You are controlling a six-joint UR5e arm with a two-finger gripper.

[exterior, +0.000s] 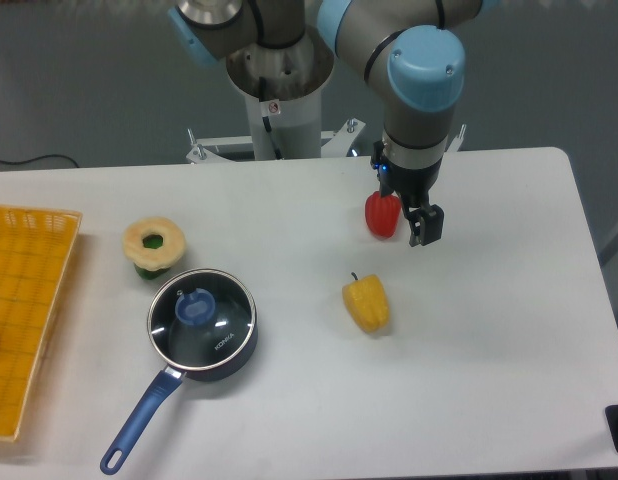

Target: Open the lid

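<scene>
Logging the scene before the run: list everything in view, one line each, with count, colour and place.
Round clear glass lid with blue knob: 1, clear and blue, on the saucepan.
Dark blue long-handled saucepan: 1, front left.
Yellow bell pepper: 1, centre.
Red bell pepper: 1, below the gripper.
Round yellow-topped green object: 1, behind the saucepan.
Orange mesh basket: 1, left edge.
White table: 1.
Gripper: 1, black, back centre; jaw state unclear.

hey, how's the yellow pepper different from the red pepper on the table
The yellow pepper lies in full view near the table's middle, while the red pepper sits farther back, partly hidden behind the gripper. The yellow pepper stands apart from the arm; whether the red pepper is in contact with the gripper is unclear. The yellow pepper looks larger, perhaps only because more shows. Both rest on the white table.
</scene>
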